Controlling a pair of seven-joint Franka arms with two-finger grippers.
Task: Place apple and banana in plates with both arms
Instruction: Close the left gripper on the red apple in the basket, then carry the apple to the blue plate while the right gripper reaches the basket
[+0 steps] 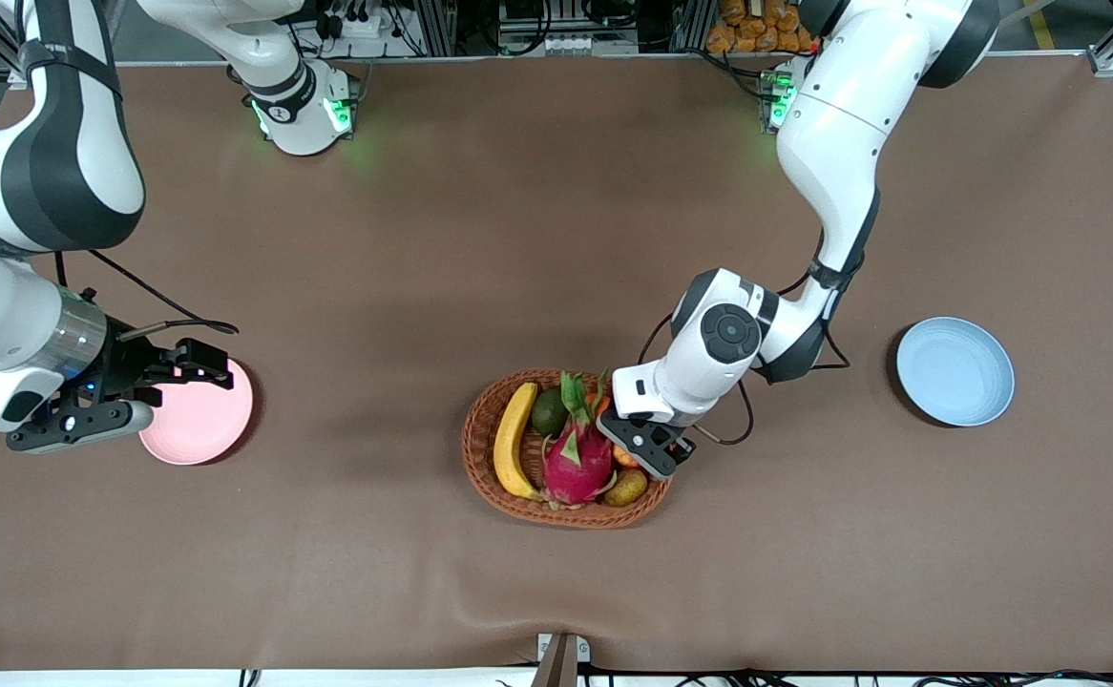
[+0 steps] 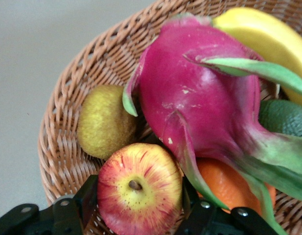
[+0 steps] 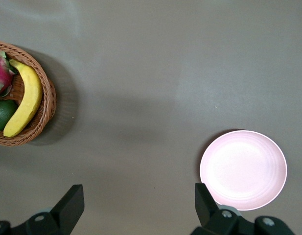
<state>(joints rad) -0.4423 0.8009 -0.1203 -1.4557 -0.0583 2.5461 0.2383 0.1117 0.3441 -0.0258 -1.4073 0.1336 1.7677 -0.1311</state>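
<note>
The brown table [image 1: 480,239] is being occupied by three things. A wicker basket [image 1: 480,448] is being flanked by a pink plate [image 1: 203,425] and a blue plate [image 1: 955,370].
</note>
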